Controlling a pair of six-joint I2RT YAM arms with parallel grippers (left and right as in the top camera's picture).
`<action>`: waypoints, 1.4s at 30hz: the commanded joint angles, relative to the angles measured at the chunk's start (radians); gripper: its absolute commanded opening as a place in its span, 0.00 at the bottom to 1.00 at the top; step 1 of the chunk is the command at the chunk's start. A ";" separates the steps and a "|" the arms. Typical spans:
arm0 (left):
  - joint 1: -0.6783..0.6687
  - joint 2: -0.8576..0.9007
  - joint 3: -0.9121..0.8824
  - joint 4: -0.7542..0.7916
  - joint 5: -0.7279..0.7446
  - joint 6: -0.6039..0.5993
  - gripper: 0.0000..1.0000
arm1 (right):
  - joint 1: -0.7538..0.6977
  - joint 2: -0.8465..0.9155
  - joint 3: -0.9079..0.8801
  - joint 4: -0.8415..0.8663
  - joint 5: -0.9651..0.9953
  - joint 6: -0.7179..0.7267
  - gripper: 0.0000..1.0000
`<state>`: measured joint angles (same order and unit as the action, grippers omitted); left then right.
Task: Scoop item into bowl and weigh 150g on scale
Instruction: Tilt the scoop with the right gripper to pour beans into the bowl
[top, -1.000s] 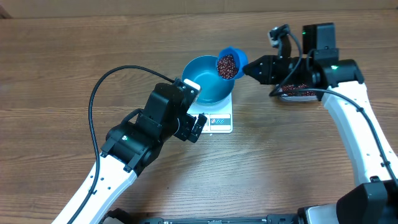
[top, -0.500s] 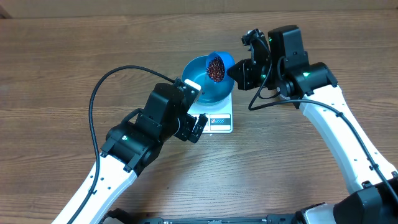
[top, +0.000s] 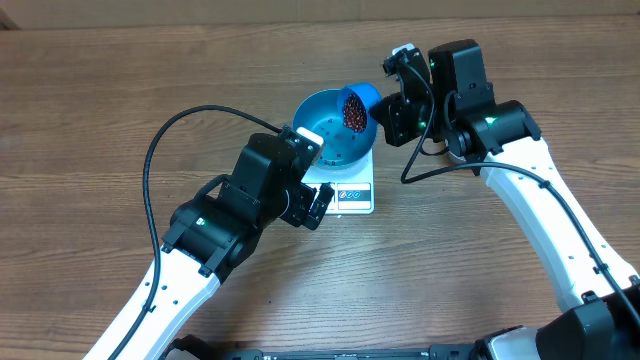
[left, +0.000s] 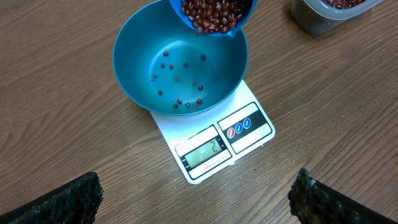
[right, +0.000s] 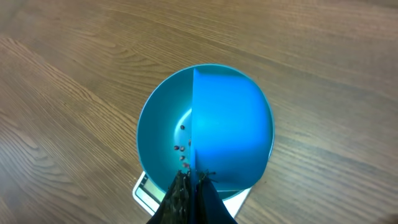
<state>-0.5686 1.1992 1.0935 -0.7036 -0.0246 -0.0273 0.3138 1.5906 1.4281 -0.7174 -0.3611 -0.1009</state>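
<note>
Overhead, upper centre, the scale (top: 350, 195) carries the bowl (top: 322, 125); the left gripper (left: 199, 196) gapes wide, empty; the right gripper (right: 189, 198) is clamped on the tilted scoop (right: 230, 124), whose back hides its load only from the right wrist view; the overhead and left wrist views show the beans (left: 211, 12) in it, with a few scattered in the bowl.

The wooden table (top: 90, 110) is brown, its grain running left to right. 2 things rest directly on it. The white scale (top: 352, 196) lies flat near the middle, its display edge facing the robot. A clear plastic tub (left: 323, 15), seen in the left wrist view, stands near the scale's far right corner without touching it.
</note>
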 joint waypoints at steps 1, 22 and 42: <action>0.003 0.000 0.030 0.005 0.019 -0.007 1.00 | 0.001 -0.022 0.031 0.018 0.001 -0.062 0.04; 0.003 0.000 0.030 0.005 0.018 -0.006 1.00 | 0.063 0.121 0.030 0.145 0.003 -0.087 0.04; 0.003 0.000 0.030 0.005 0.018 -0.006 1.00 | 0.104 0.123 0.030 0.201 0.031 -0.563 0.04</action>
<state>-0.5686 1.1992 1.0939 -0.7036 -0.0181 -0.0273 0.4149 1.7115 1.4281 -0.5415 -0.3328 -0.6067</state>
